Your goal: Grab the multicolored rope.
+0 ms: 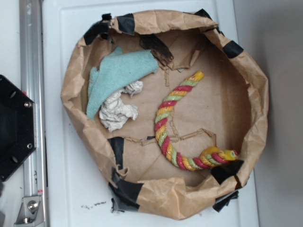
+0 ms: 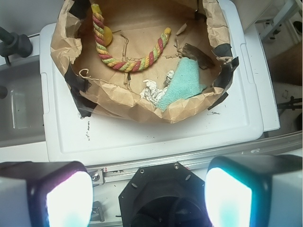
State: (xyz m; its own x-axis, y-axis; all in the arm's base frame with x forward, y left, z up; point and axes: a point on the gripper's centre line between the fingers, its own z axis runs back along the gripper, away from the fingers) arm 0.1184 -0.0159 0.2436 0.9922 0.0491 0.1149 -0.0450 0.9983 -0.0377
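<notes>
White plastic lid (image 1: 61, 189) carries a crumpled brown paper basin (image 1: 258, 94); red-yellow-green twisted rope (image 1: 163, 127) curves lower right; gripper (image 2: 147, 194) fingers spread wide, empty.

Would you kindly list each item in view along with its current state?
Rope: lying curved in the paper tub, unknotted, ungrasped.
Teal cloth: rumpled, lying against the tub wall.
White cloth: crumpled, beside the teal cloth and touching it.
Paper tub: upright, open-topped, rim torn and taped.
End effector: open, empty, well clear of the tub.
</notes>
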